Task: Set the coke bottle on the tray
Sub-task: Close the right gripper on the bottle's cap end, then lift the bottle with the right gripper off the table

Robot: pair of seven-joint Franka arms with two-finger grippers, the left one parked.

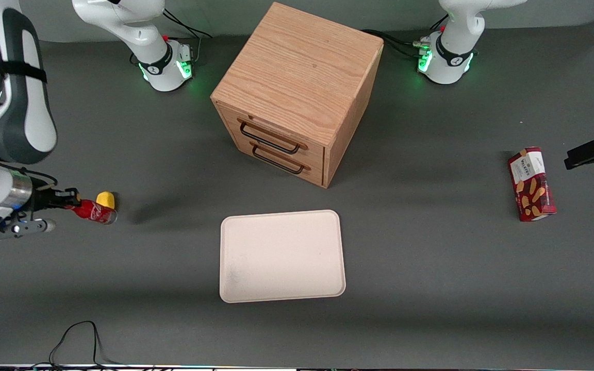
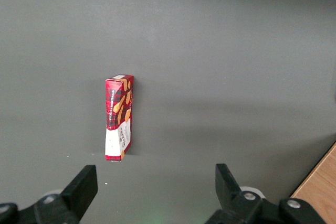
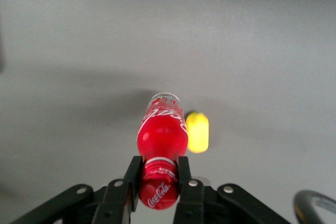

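Observation:
The coke bottle [image 1: 93, 211] is a small red bottle with a red cap and white script. It is held in the air at the working arm's end of the table. My right gripper [image 1: 72, 202] is shut on its cap, and the bottle's body points away from the fingers. In the right wrist view the cap [image 3: 158, 184] sits between the two black fingers [image 3: 133, 174] of the gripper [image 3: 158, 174], with the bottle [image 3: 163, 129] stretching out from them. The cream-white tray [image 1: 281, 256] lies flat near the table's middle, well apart from the bottle.
A yellow lemon-like lump [image 1: 105, 199] shows right beside the bottle, also in the right wrist view [image 3: 198, 131]. A wooden drawer box [image 1: 297, 93] stands farther from the front camera than the tray. A red snack box [image 1: 531, 184] lies toward the parked arm's end.

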